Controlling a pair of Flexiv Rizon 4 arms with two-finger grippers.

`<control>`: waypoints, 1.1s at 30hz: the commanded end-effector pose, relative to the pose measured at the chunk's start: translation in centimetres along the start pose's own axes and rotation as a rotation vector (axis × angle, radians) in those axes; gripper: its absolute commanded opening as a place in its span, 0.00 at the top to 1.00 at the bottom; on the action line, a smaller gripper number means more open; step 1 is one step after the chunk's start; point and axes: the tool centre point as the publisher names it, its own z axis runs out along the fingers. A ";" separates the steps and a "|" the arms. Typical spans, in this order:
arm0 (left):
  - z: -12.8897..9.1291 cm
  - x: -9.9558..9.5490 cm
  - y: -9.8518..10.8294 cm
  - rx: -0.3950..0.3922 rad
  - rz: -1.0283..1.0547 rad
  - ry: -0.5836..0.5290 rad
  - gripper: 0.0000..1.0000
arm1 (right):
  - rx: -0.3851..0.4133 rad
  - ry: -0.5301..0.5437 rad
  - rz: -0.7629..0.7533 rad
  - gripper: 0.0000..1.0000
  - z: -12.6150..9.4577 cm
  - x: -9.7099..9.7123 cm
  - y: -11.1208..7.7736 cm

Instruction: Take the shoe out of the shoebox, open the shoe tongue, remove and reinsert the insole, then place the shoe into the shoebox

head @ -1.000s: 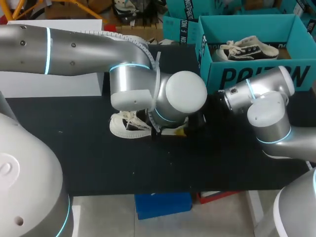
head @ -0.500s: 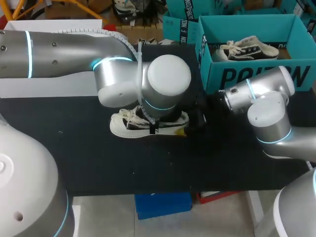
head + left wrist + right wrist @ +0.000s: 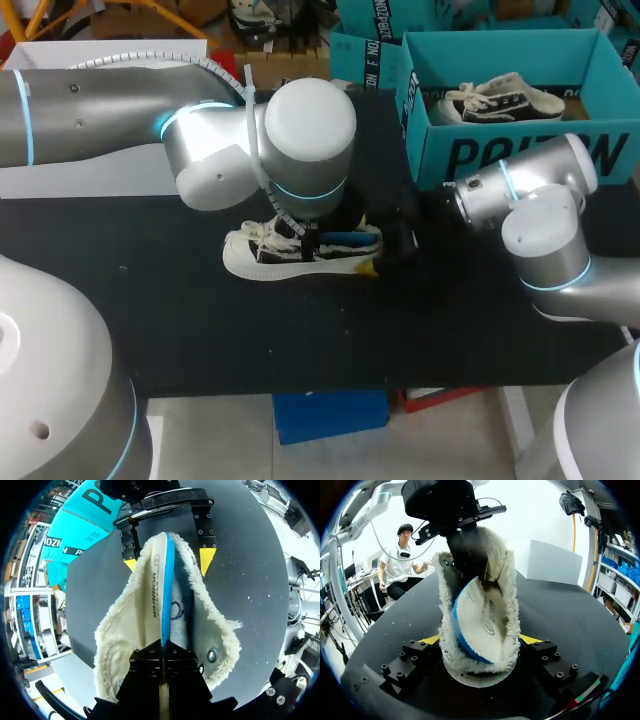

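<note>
My right gripper [image 3: 481,641] clamps the heel of the shoe [image 3: 300,250] mid-table, left of the box [image 3: 520,150]; my left gripper [image 3: 163,652] pinches the insole [image 3: 165,590]. Best keep the heel pinned and move the insole lengthwise, untwisted.

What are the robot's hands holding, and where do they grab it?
The left hand pinches the blue-edged insole by its edge; the right hand grips the shoe at its heel.
</note>
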 end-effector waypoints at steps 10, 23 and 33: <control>-1.2 0.2 -0.3 0.079 0.032 -0.007 1.00 | 0.001 0.002 0.001 1.00 0.3 0.0 -0.3; 0.3 0.3 -1.4 0.066 0.075 0.048 0.00 | 0.001 0.002 0.001 1.00 0.3 0.0 -0.3; -2.4 -1.1 -3.4 0.164 0.156 0.020 0.00 | 0.001 0.002 0.001 1.00 0.3 0.0 -0.3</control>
